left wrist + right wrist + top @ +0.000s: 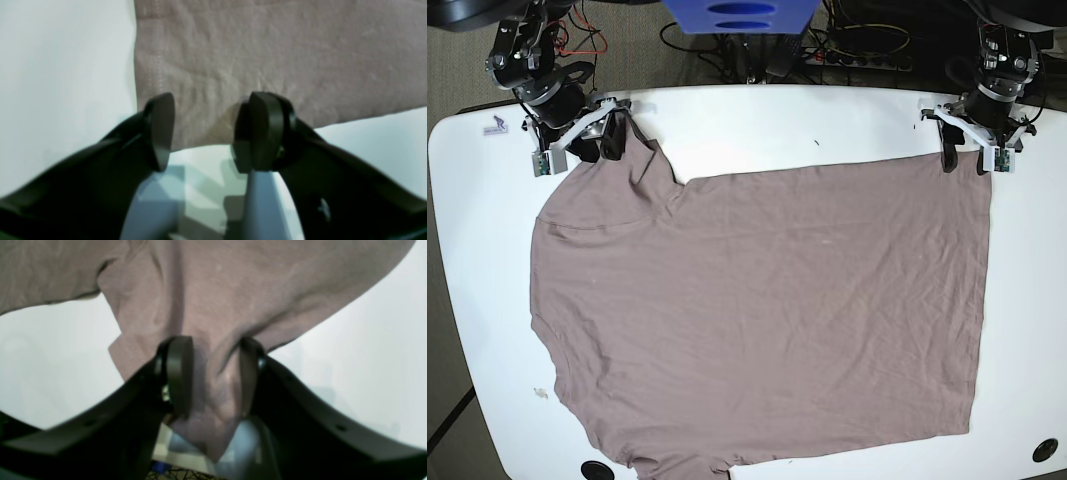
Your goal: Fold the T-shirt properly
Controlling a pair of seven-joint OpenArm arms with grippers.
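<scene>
Black fingers (178,373) of the right tool (213,376) fill the bottom of the right wrist view. They are open around a bunched bit of the shirt (767,310). The cloth lies loose between them and a point of it hangs down below the pads. In the base view this tool (607,138) sits at the far left corner of the shirt, where the cloth is pulled up into a peak.

On the other side, the left tool (203,133) has its two pads apart, with a wide gap between them. The shirt's corner (200,126) lies flat on the counter (60,83) right in that gap. The hem runs along one side of the corner. The pads sit just beside the cloth edge, and nothing is squeezed between them. In the base view this tool (972,152) is at the far right corner of the shirt.

All the rest of the shirt is spread out flat and wrinkly over most of the white counter (1027,330). Its near edge reaches almost to the front of the counter.
</scene>
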